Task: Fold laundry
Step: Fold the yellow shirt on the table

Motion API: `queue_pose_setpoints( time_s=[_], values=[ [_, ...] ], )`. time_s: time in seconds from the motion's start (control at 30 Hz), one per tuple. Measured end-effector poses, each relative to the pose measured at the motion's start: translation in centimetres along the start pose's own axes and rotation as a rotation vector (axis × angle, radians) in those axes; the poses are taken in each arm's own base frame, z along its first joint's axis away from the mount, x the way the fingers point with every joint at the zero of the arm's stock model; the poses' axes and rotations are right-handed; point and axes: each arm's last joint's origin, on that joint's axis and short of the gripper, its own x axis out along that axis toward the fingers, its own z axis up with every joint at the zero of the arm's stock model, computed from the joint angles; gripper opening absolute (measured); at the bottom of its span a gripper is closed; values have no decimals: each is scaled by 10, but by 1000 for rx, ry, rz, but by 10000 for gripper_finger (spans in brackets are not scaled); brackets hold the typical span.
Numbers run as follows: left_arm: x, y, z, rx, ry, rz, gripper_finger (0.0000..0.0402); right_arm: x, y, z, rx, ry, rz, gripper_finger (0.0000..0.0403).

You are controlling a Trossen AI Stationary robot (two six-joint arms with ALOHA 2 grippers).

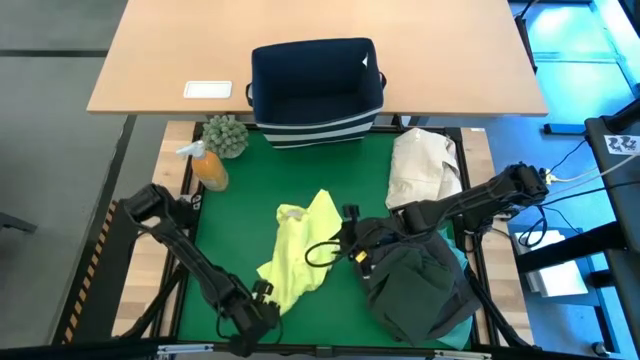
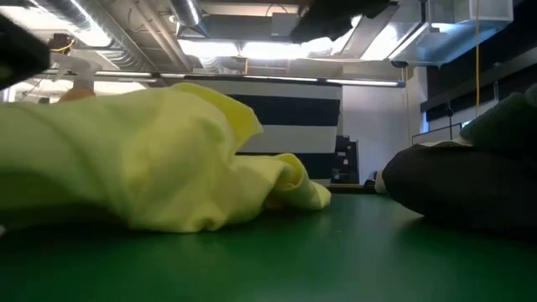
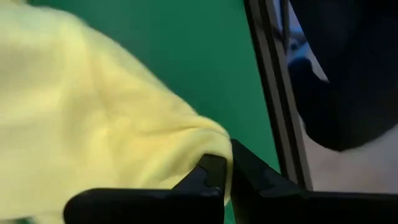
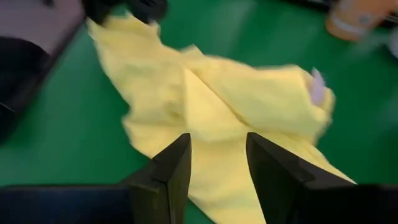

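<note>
1. Pinching one near corner of the yellow-green shirt [image 1: 297, 252], the left claw [image 1: 262, 297] sits low at the front edge of the green mat [image 1: 300, 170]; its fingers [image 3: 214, 171] are clamped together on the fabric's hem, seemingly to anchor that corner so the cloth can be pulled flat.
2. The right claw [image 1: 350, 245] hovers at the shirt's opposite side, just beside the crumpled edge; its fingers [image 4: 171, 165] stand apart with yellow cloth showing between and beyond them, gripping nothing; I judge it is lining up for a second corner.
3. The shirt lies rumpled mid-mat, bunched rather than spread; no fold looks made yet, so the task seems early.
4. A dark garment heap [image 1: 420, 290] waits at the desk's right front, under the right arm, with a turquoise piece [image 1: 462, 262] peeking at its edge; probably queued for later.
5. A cream bundle [image 1: 422, 165] and a navy bin [image 1: 316, 88] sit farther back, out of the working area.
</note>
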Motion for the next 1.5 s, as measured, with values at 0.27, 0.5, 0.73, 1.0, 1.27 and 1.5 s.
queue_pose_setpoints(
  time_s=[0.27, 0.5, 0.73, 1.0, 1.27, 1.5],
  values=[
    [-33, 2, 7, 19, -166, 123, 0, 20, 5, -10, 11, -107, 70, 154],
    [-62, 5, 6, 22, -259, 224, 0, 59, 10, -24, -20, -86, 81, 154],
    [-75, 6, 6, 16, -308, 252, 0, 83, 10, -33, -49, -60, -22, 154],
    [-75, 7, 6, 25, -307, 265, 0, 103, 11, -27, -51, -46, -57, 154],
    [-81, 11, 3, 36, -307, 329, 0, 109, 8, -35, -140, 53, -194, 67],
    [-113, 23, -4, -29, -407, 506, 0, 71, 8, -27, -153, 147, -259, 10]
  ],
)
